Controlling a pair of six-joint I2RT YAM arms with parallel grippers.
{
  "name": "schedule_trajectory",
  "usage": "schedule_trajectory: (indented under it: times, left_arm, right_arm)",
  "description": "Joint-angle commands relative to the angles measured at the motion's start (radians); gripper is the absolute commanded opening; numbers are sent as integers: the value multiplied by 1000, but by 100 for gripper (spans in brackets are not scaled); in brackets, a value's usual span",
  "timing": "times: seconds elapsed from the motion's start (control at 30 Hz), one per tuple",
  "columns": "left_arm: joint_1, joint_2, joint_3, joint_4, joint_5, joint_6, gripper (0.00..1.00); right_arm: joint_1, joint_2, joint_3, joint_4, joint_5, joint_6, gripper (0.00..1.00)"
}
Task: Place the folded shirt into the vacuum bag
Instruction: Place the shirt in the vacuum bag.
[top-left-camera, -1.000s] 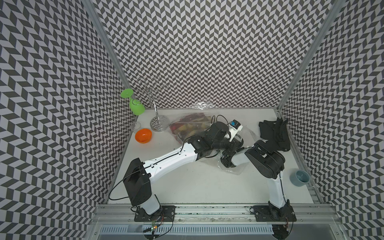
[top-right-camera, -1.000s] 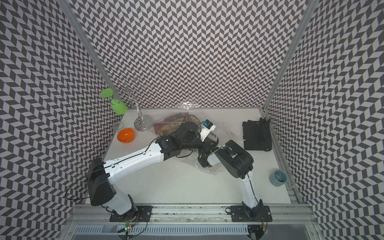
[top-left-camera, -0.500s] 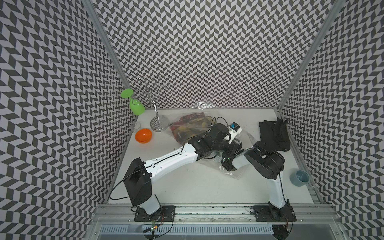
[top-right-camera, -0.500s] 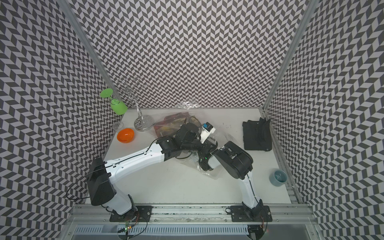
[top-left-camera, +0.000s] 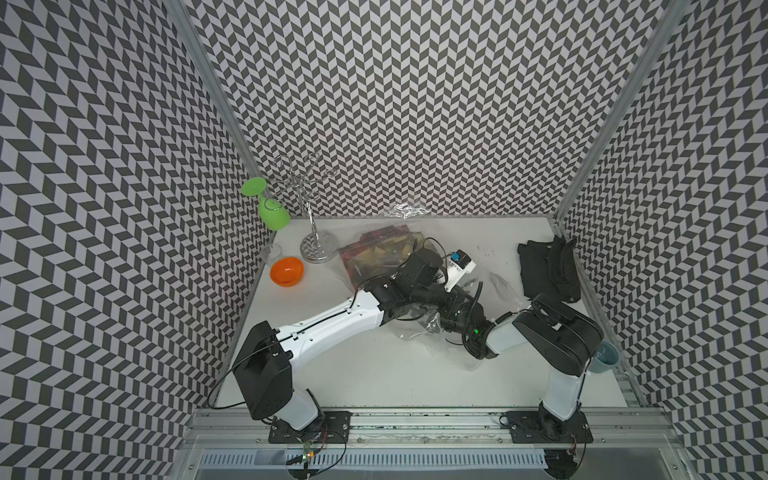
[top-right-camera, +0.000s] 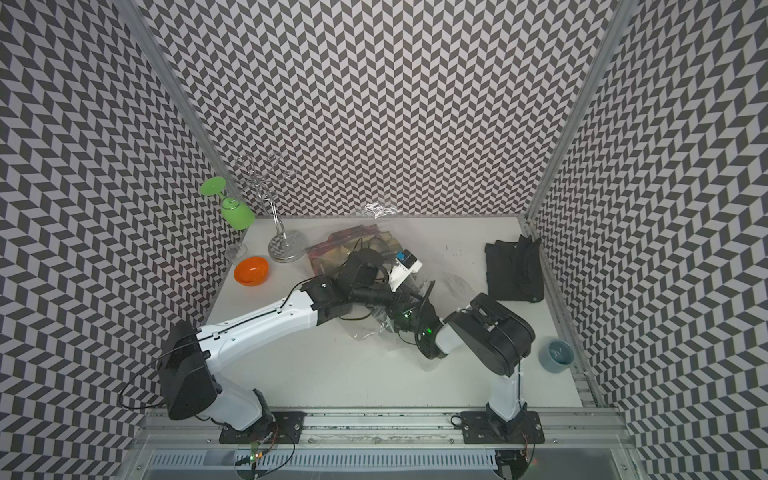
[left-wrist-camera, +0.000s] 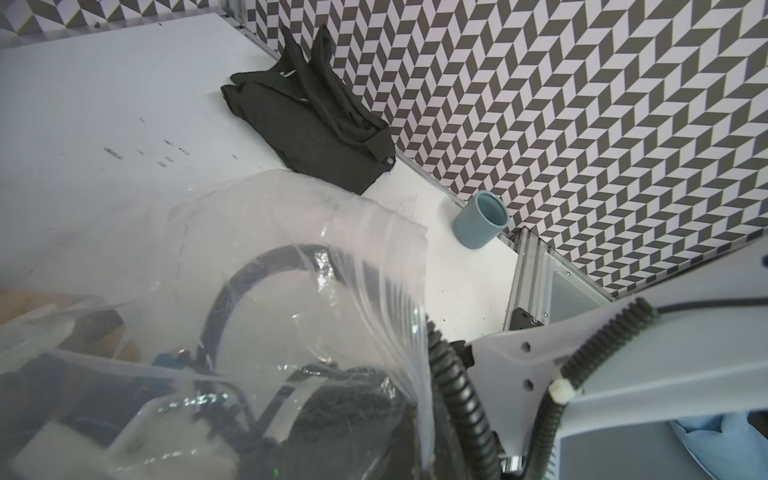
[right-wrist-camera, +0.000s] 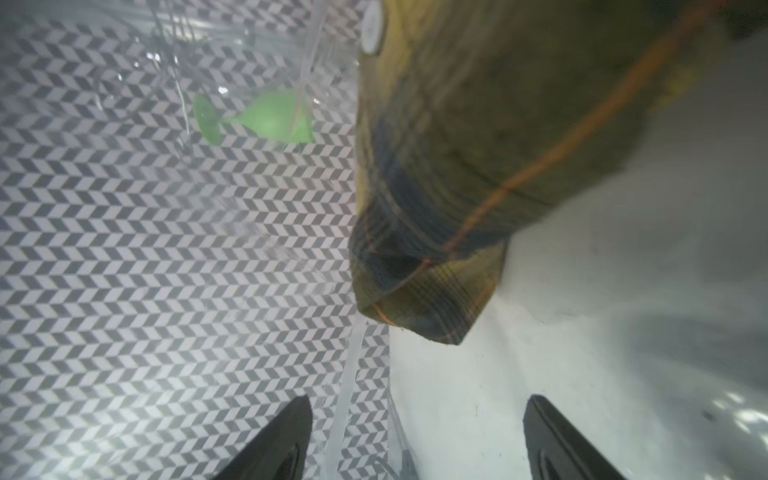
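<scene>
One plaid shirt (top-left-camera: 374, 254) inside one vacuum bag (left-wrist-camera: 266, 232), one black cloth (top-left-camera: 544, 270) apart.

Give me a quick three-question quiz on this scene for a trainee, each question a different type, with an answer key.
1. True or false: the right gripper is open.
2. What hangs from the silver wire rack? A) green plastic wine glass B) orange bowl C) blue-grey cup
3. Fill in: the folded plaid shirt lies inside the transparent plastic ____.
Key: 1 true; 2 A; 3 vacuum bag.
</scene>
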Motion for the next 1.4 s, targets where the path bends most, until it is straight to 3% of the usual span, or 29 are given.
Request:
schedule_trajectory:
  times: [0.0, 0.43, 0.7, 0.87, 1.13, 1.37]
  left_arm:
    - [18, -32, -16, 26, 38, 18, 0]
    - [78, -68, -76, 38, 35, 14, 0]
    - [118, -65, -104, 53, 43, 10, 0]
    - [137, -61, -116, 71, 45, -2, 0]
    - [165, -54, -128, 74, 14, -13, 0]
    - [168, -32, -142, 83, 12, -17, 0]
  right_arm:
    - [-11, -97, -63, -27, 51, 21, 82]
    - [-66, -349, -166, -258, 99, -57, 81]
    - [-45, -610, -137, -640, 181, -193, 81]
    - [-45, -683, -98, -818, 196, -265, 81]
    - [-44, -755, -117, -821, 196, -269, 80]
    - [4, -770, 24, -915, 285, -355, 79]
